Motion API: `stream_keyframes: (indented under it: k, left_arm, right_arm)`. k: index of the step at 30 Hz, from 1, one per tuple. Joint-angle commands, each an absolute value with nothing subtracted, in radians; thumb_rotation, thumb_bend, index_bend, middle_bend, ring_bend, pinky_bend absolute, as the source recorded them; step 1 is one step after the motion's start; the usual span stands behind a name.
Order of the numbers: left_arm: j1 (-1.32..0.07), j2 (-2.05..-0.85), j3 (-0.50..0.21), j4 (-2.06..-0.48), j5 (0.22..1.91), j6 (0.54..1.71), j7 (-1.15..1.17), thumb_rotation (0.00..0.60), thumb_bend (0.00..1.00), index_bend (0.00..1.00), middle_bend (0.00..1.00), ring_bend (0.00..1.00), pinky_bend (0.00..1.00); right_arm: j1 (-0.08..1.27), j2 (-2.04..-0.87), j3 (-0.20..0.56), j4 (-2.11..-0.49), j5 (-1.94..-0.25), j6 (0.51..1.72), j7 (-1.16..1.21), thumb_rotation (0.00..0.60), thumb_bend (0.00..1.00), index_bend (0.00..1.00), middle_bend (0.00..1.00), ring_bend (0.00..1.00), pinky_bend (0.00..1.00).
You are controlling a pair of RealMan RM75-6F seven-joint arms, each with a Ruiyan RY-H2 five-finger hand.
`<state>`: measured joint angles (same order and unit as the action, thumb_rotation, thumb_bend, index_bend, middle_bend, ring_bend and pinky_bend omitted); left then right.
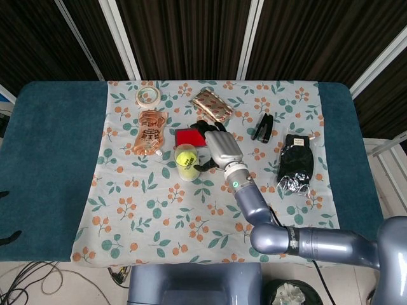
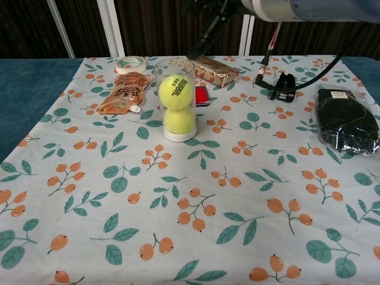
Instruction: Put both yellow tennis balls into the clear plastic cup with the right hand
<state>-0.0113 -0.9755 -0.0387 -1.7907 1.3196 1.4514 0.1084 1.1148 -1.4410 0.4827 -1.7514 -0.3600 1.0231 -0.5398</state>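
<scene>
A clear plastic cup (image 2: 174, 98) stands upright on the floral cloth, left of centre. Two yellow tennis balls are stacked inside it, the upper ball (image 2: 174, 91) resting on the lower ball (image 2: 179, 119). From above, the cup (image 1: 186, 162) shows the top ball (image 1: 186, 157) in its mouth. My right hand (image 1: 219, 145) hovers above and just right of the cup, holding nothing, fingers apart; the chest view catches only its fingers (image 2: 205, 32) at the top edge. My left hand is out of sight but for its fingertips at the left edge of the head view.
Behind the cup lie a red card (image 2: 200, 95), a gold packet (image 2: 209, 69), an orange pouch (image 2: 123, 93) and a tape roll (image 2: 130, 63). A black stapler (image 2: 282, 88) and a black bag (image 2: 345, 120) sit to the right. Teal table edges flank the cloth.
</scene>
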Motion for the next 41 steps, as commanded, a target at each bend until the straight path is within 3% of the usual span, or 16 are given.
stream_keyframes:
  k: [1,7,13,23,30,41]
  left_arm:
    - [-0.011,-0.973,-0.042,-1.792,1.315,1.452,0.104,0.6,0.04,0.2,0.0,0.0,0.06]
    - [-0.007,-0.98,-0.042,-1.785,1.33,1.472,0.116,0.6,0.04,0.18,0.0,0.0,0.06]
    - [-0.004,-1.003,-0.045,-1.777,1.334,1.494,0.15,0.6,0.04,0.14,0.0,0.0,0.06]
    - [-0.013,-1.038,-0.037,-1.703,1.433,1.522,0.099,0.6,0.04,0.12,0.0,0.0,0.06]
    - [-0.021,-1.048,-0.019,-1.66,1.509,1.533,0.065,0.6,0.04,0.12,0.0,0.0,0.09]
    - [-0.018,-1.073,0.004,-1.645,1.567,1.55,0.101,0.6,0.04,0.12,0.0,0.0,0.09]
  right_arm:
    - [1.023,-1.351,0.404,-1.82,-0.506,1.077,-0.524,0.6,0.24,0.16,0.1,0.17,0.0]
    - [0.806,-1.194,0.276,-1.927,-0.785,1.127,-0.358,0.6,0.24,0.16,0.1,0.17,0.0]
    - [0.614,-1.094,0.126,-1.931,-1.101,1.243,-0.231,0.6,0.24,0.16,0.1,0.17,0.0]
    - [0.347,-1.064,-0.09,-1.875,-1.402,1.461,-0.107,0.6,0.24,0.16,0.1,0.17,0.0]
    - [0.225,-1.101,-0.137,-1.787,-1.455,1.561,-0.072,0.6,0.24,0.16,0.1,0.17,0.0]
    - [0.141,-1.187,-0.095,-1.649,-1.546,1.693,-0.047,0.6,0.24,0.16,0.1,0.16,0.0]
